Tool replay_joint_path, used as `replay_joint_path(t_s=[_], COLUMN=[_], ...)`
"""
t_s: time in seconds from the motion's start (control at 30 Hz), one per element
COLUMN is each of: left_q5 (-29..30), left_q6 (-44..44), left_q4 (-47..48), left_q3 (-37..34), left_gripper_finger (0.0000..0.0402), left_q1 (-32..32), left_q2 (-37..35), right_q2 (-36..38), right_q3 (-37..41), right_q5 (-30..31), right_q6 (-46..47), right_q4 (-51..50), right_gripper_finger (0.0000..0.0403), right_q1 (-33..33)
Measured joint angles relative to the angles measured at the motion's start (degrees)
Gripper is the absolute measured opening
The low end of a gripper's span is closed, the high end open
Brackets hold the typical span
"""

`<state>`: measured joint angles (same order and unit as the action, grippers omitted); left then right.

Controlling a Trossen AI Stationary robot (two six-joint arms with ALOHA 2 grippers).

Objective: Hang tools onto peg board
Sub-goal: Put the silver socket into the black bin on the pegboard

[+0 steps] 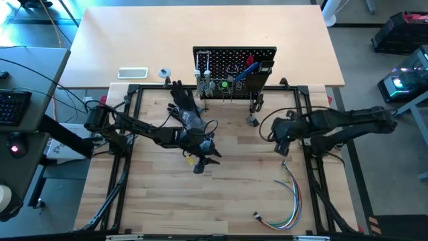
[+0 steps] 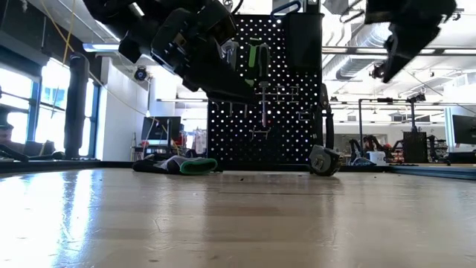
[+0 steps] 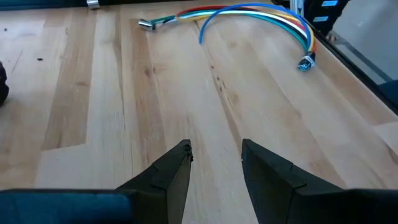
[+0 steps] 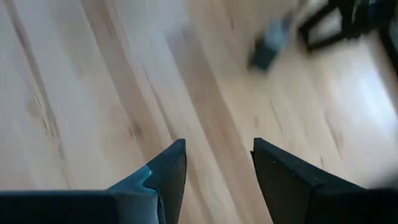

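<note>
The small grey tool (image 1: 252,121) is lying on the desk (image 1: 234,194) just before the peg board (image 1: 234,57). The right hand (image 1: 282,148), released and empty, is hovering nearer than the empty left hand (image 1: 204,161).

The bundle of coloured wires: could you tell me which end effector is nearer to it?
Right. The right end effector hangs high between the grey tool and the wires; the left end effector is farther off, across the table.

1. You have a light wooden table (image 1: 227,194) carrying everything
2. The peg board (image 1: 234,60) stands at its far edge, a black glove (image 1: 184,104) beside it
3. A small grey tool (image 1: 252,121) lies near the board's foot
4. A bundle of coloured wires (image 1: 287,201) lies toward the near right
</note>
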<state>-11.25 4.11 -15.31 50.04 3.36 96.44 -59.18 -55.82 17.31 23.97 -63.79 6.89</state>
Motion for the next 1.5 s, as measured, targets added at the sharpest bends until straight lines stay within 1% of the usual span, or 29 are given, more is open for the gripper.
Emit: replay_joint_path(t_s=[0.1,0.2,0.33,0.4,0.73,0.97,1.1,1.33,1.4,1.5], left_q5=[0.1,0.5,0.6,0.6,0.6,0.5,0.5,0.5,0.5,0.5], left_q6=[0.5,1.1,1.1,1.1,0.2,0.2,0.6,1.1,1.6,2.0], left_q4=[0.0,-0.8,-1.8,-1.7,-2.1,-2.2,-2.1,-2.1,-2.1,-2.6], left_q3=[0.0,0.0,0.0,0.0,-2.1,-2.4,-2.4,-2.4,-2.4,-2.4], left_gripper_finger=[0.0136,0.0136,0.0136,0.0136,0.0136,0.0136,0.0136,0.0136,0.0136,0.0136], left_q1=[0.0,0.0,0.0,0.0,0.2,0.6,1.0,1.2,1.2,1.2], left_q2=[0.0,0.0,0.0,0.0,0.0,0.0,0.0,0.0,0.0,0.0], right_q2=[-2.6,-6.4,-12.5,-15.3,-28.2,-34.0,-35.2,-35.3,-35.3,-35.2], right_q3=[-2.8,-3.5,-3.4,-3.4,-3.4,-3.4,-2.3,7.5,7.2,5.9], right_q5=[-3.3,-6.5,-8.6,-8.7,-8.8,-8.8,-9.3,-11.0,-11.1,-8.4], right_q6=[0.0,-1.6,-5.1,-7.2,-15.8,-19.3,-20.0,-21.6,-21.6,-21.4], right_q4=[-8.5,-14.7,-20.1,-21.4,-24.5,-24.4,-23.4,-21.0,-21.1,-20.0], right_gripper_finger=[0.0176,0.0176,0.0176,0.0176,0.0176,0.0176,0.0176,0.0176,0.0176,0.0176], right_q1=[-2.4,-4.6,-6.8,-7.7,-11.8,-13.3,-13.9,-15.4,-16.0,-16.9])
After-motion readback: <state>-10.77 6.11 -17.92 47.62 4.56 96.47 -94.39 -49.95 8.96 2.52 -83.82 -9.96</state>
